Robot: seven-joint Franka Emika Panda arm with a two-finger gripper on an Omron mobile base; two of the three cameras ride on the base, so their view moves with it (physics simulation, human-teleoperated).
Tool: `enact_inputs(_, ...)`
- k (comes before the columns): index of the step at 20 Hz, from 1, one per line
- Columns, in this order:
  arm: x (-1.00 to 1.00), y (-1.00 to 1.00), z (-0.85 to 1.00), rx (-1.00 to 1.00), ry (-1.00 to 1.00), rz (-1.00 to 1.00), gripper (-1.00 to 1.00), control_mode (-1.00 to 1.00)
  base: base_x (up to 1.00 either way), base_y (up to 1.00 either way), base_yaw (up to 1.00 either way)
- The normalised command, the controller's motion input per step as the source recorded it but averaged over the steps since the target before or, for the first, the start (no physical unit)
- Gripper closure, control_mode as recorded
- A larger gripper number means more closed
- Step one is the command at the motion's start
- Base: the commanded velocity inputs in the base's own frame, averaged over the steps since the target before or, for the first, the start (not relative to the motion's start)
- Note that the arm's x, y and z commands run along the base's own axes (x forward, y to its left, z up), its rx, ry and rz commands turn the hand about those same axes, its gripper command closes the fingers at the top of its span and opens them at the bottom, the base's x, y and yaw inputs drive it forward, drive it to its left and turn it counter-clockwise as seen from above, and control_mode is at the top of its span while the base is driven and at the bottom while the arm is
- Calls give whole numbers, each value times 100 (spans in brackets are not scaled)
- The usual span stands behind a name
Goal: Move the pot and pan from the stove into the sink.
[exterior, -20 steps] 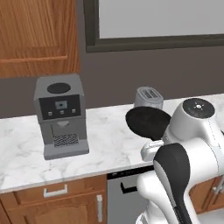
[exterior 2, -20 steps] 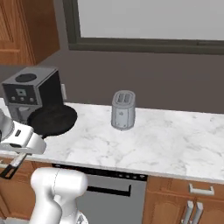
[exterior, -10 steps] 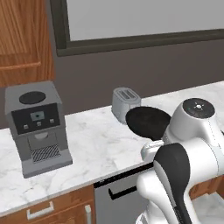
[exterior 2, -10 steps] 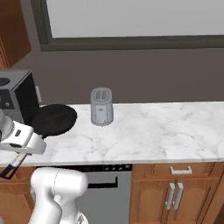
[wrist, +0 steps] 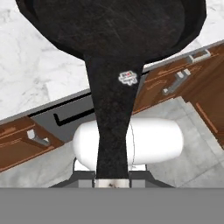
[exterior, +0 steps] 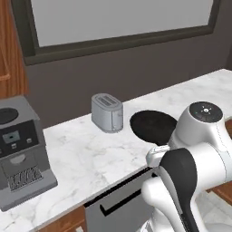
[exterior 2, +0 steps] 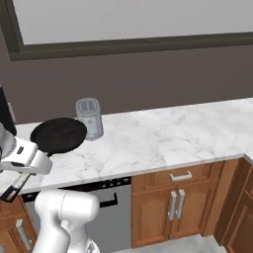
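Note:
The flat black pan point(exterior: 154, 126) hangs just above the white marble counter point(exterior 2: 163, 138), in front of the arm. In the right base view the pan point(exterior 2: 58, 134) sits at the left, with its thin handle running down into my gripper point(exterior 2: 30, 159). The hand view looks along that handle point(wrist: 113, 131) up to the round pan point(wrist: 113, 26); my gripper point(wrist: 113, 181) is shut on the handle's near end. The pot, the stove and the sink are out of view.
A silver toaster point(exterior: 108, 112) point(exterior 2: 89, 117) stands on the counter just behind the pan. A grey coffee machine point(exterior: 20, 154) is at the far left. Below the counter are a dishwasher front point(exterior 2: 106, 197) and wooden cabinet doors point(exterior 2: 178, 197).
The whole picture has shifted: the base has turned to the right, so the coffee machine and toaster slide left in both views. The pan stays held in the same place before the arm.

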Motion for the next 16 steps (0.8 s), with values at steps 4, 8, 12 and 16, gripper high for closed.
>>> enact_inputs(4,0,0,0,0,0,0,100,100,0,0,-39)
enact_inputs(8,0,0,0,0,0,0,100,100,0,0,-39)
enact_inputs(12,0,0,0,0,0,0,100,100,0,0,-39)
enact_inputs(16,0,0,0,0,0,0,100,100,0,0,-39)
